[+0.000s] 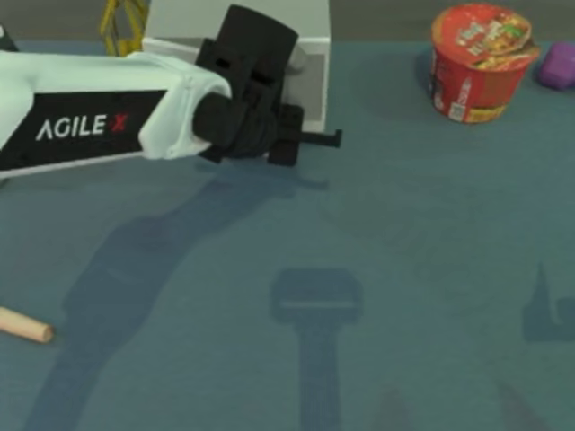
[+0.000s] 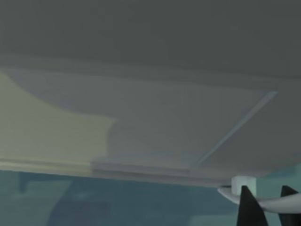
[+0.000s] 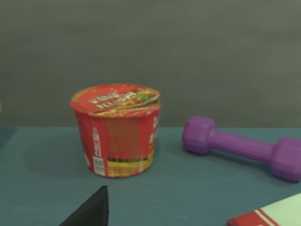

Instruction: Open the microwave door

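Tabletop nearest me is bare blue-grey, with only a wooden stick end (image 1: 25, 329) at about eight o'clock in the top view. My right arm does not show in that view; its wrist camera sees only a dark finger tip, so I cannot tell how its jaws stand. That view looks across at the red noodle cup (image 3: 117, 129) and a purple dumbbell (image 3: 244, 147), both off toward one and two o'clock of the table.

My left arm reaches in from nine o'clock, and the left gripper (image 1: 305, 139) sits up against the front of the microwave (image 1: 310, 54), which stands at twelve o'clock at the table's far edge. The left arm is plainly the nearer one.

In the left wrist view two dark fingertips (image 2: 245, 207) stand apart, with a small white block and a curved white handle (image 2: 244, 184) at their tips. I cannot tell whether they grip it or merely touch it.

The microwave door (image 2: 155, 117) fills that view as a flat pale panel with a grey translucent window, lying just beyond the jaws, its long axis running across the oven's front. I judge the door barely open, if at all; the swing depends on pulling the handle edge toward six o'clock.
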